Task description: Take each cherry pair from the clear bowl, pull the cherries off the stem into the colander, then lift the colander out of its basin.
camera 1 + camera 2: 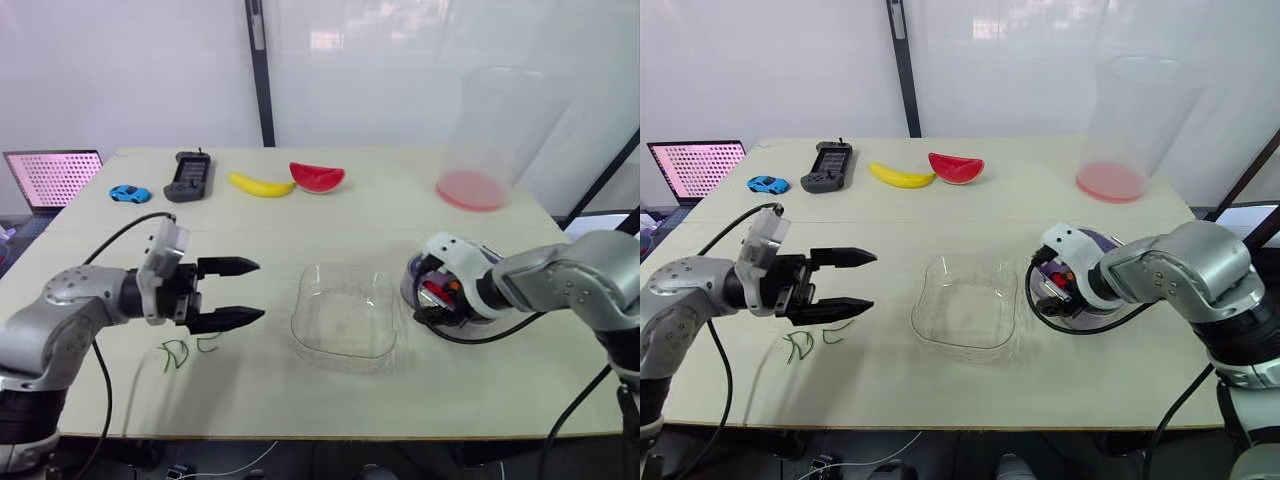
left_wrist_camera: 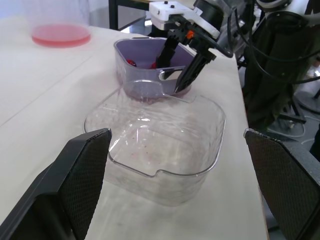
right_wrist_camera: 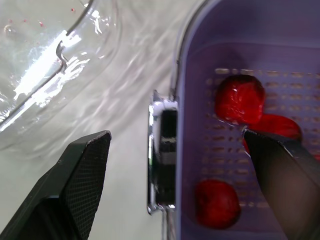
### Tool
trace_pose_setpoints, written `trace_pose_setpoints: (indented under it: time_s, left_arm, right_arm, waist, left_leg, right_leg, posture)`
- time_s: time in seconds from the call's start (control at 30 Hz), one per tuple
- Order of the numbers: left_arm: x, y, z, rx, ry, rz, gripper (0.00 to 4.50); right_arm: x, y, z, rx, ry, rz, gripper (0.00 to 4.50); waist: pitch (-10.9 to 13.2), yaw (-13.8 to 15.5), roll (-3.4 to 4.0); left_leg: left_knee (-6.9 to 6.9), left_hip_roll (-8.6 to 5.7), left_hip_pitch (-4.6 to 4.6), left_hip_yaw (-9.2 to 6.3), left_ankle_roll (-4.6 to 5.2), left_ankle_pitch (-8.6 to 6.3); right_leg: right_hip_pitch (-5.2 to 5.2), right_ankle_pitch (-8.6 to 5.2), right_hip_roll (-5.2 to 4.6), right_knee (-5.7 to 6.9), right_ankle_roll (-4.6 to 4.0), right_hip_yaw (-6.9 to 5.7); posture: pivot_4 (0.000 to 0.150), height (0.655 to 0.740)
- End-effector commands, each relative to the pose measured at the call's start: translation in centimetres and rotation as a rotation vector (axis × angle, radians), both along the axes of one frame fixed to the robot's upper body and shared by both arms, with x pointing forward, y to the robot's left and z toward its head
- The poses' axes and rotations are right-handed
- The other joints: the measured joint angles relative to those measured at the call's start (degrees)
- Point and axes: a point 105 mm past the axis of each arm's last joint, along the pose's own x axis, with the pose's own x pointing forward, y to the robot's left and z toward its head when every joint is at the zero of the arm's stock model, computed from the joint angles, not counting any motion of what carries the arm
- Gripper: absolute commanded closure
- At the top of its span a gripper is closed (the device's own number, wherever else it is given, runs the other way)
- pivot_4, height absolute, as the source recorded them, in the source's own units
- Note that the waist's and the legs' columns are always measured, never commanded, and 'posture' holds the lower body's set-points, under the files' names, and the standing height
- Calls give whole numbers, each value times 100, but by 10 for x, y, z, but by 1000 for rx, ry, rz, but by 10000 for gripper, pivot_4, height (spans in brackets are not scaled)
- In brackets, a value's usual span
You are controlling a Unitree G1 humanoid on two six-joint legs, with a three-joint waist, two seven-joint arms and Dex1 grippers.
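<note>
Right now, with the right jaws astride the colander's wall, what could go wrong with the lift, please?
1. The right jaws, open, would pinch only one wall of the colander, so it may tilt and spill the cherries.
2. The clear bowl sits close beside it and could get knocked.

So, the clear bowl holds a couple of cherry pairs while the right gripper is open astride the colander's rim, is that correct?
Not quite: the clear bowl is empty, as the left wrist view shows. The cherries lie in the colander. The rest holds: the right gripper is open astride the colander's rim.
</note>
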Motion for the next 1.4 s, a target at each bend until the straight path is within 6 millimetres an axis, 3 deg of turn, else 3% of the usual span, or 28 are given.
trace_pose_setpoints:
  time_s: [0.03,0.27,0.3,0.63,0.87,1.0,1.27,1.4]
  left_arm:
    - [-4,3,11,-3,-54,12,0]
    - [-3,3,9,-3,-48,20,0]
    - [-2,2,10,-5,-47,19,0]
    - [3,-2,8,1,-50,1,0]
    - [2,-5,7,9,-48,-31,0]
    - [2,-7,7,5,-44,-44,0]
    - [6,-10,7,4,-43,-48,0]
    - [10,-13,16,-32,-52,-50,0]
  right_arm:
    - [3,-1,7,-14,-35,-16,8463]
    - [3,5,10,-7,-41,-2,41761]
    - [3,5,11,-5,-43,-2,42662]
    - [-4,2,20,27,-61,-5,42569]
    - [-19,-9,26,5,-64,12,42569]
    - [-29,-13,39,24,-78,35,42569]
    - [-28,-13,70,75,-183,48,42569]
    - [-29,-13,83,186,-217,54,42569]
  waist:
    - [0,0,0]
    - [0,-2,0]
    - [0,-2,0]
    - [0,-2,0]
    - [0,21,0]
    - [1,52,2]
    - [1,38,1]
    - [1,37,1]
  left_leg:
    - [0,0,0,0,0,0]
    - [0,0,0,0,0,0]
    - [0,0,0,0,0,0]
    - [0,0,0,0,1,0]
    - [-1,0,0,0,2,-1]
    - [0,-1,-1,0,2,-1]
    - [0,-1,-1,1,2,-1]
    - [0,0,-1,1,2,-1]
  right_leg:
    - [0,0,0,0,0,0]
    - [0,0,0,0,0,0]
    - [1,0,0,0,0,0]
    - [0,0,1,0,0,0]
    - [0,0,1,-2,0,0]
    - [0,0,0,-2,0,-1]
    - [1,0,0,-3,0,0]
    - [0,0,1,-3,0,-1]
  posture:
    - [1500,7380]
    - [1500,7380]
    - [1500,7380]
    - [1500,7380]
    - [1500,7380]
    - [1500,7380]
    - [1500,7380]
    - [1500,7380]
